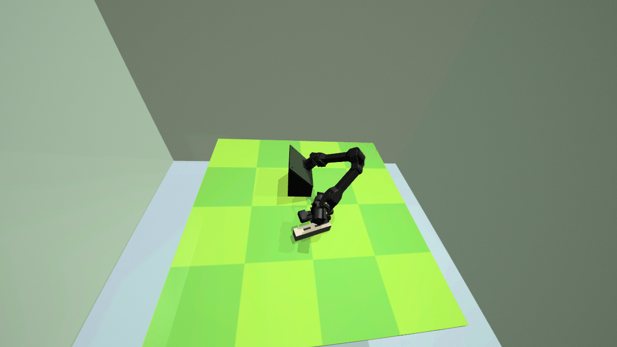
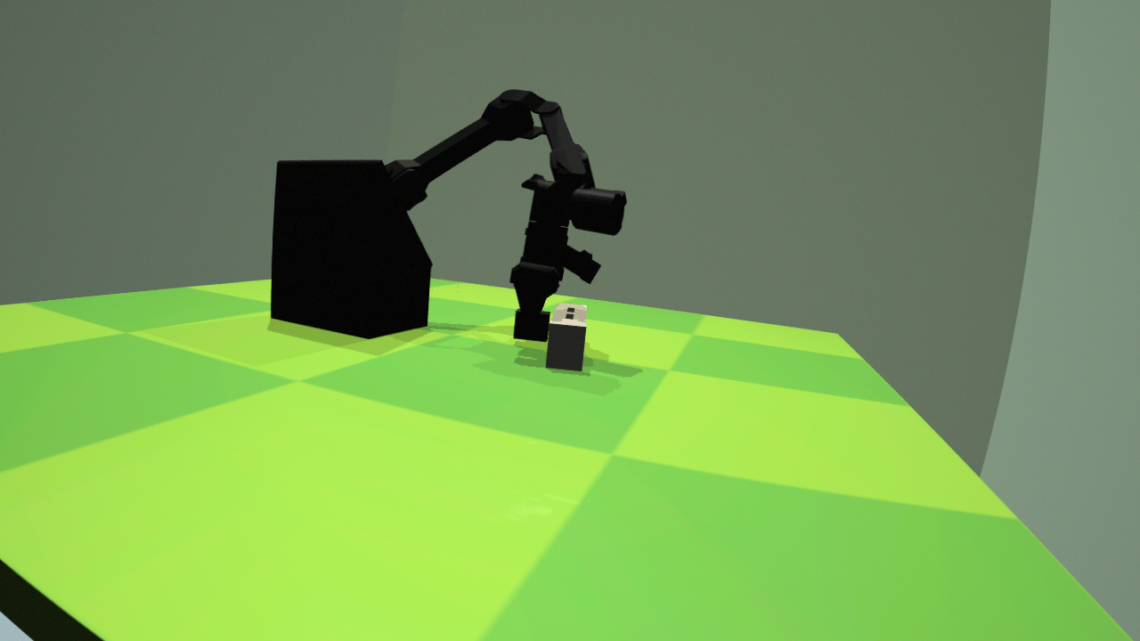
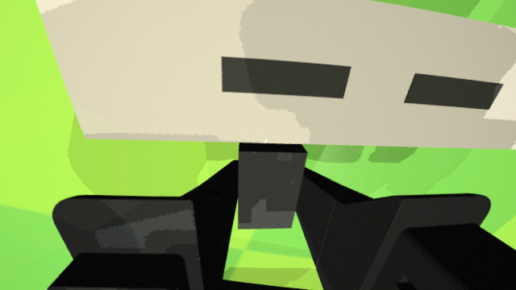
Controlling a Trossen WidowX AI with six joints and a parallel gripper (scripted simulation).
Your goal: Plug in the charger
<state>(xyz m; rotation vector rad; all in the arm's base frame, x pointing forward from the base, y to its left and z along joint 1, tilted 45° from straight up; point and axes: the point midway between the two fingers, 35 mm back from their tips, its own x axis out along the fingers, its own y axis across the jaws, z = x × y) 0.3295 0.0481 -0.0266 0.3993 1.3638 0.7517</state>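
Fingers clamped on the black two-prong charger, the gripper points down beside the power strip. In the wrist view the charger's far end meets the strip's near edge at twelve o'clock; its prongs are out of sight, and how far they are seated cannot be told. One dark rectangle on the strip's pale top lies at twelve o'clock from the charger, another at two. The strip sits at four o'clock from the gripper in the exterior view, upon a green checkered surface. From above, the bent black arm has its elbow at one o'clock from the gripper, while the dark wedge-shaped base stands at eleven.
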